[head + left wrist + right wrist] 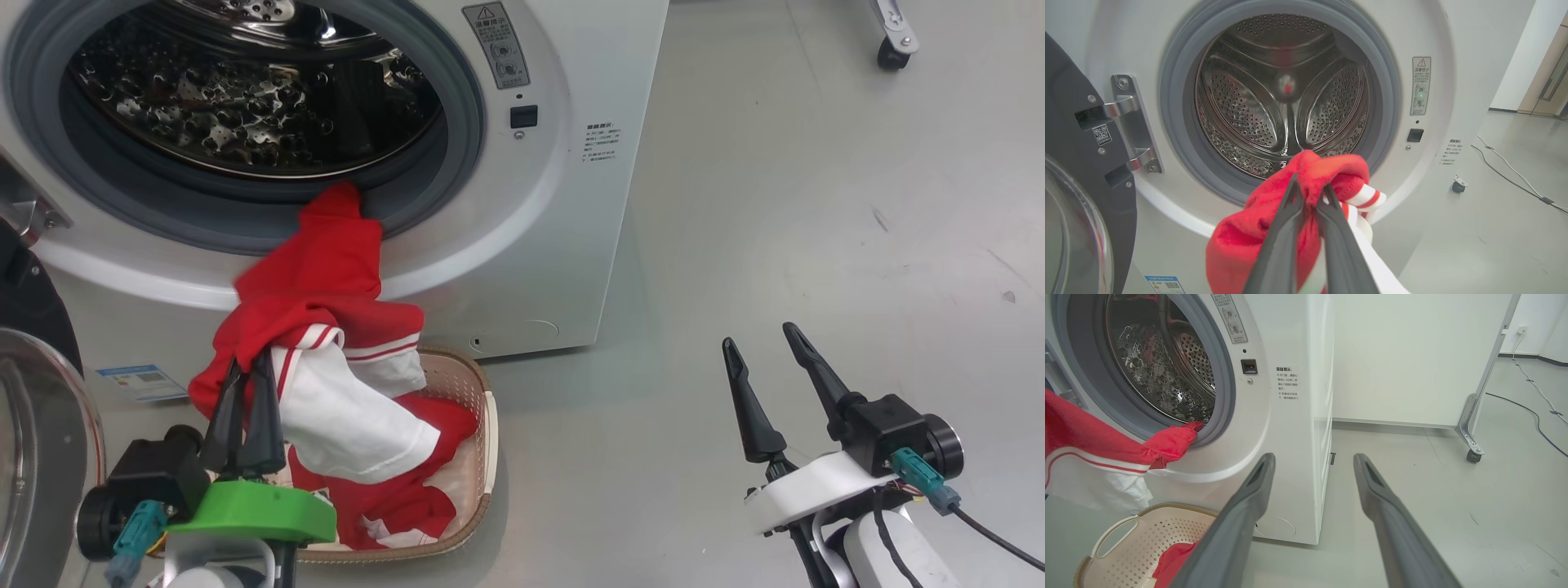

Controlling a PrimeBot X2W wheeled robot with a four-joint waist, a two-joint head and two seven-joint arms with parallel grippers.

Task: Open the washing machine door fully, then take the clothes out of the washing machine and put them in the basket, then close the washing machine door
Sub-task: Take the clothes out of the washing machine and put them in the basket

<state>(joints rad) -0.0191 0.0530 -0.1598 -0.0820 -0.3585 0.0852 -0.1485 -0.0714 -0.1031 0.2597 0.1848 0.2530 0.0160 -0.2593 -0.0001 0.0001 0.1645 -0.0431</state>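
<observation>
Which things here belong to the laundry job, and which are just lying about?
Job:
- washing machine, its door open
- red clothes pinched in the left gripper, trailing from the drum
- basket, more red clothes inside

Lying about:
- white partition
- its caster

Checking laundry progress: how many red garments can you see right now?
2. One red garment hangs from the washing machine opening, pinched by the left gripper, above the basket. A second garment lies in the basket; others may be hidden underneath.
</observation>
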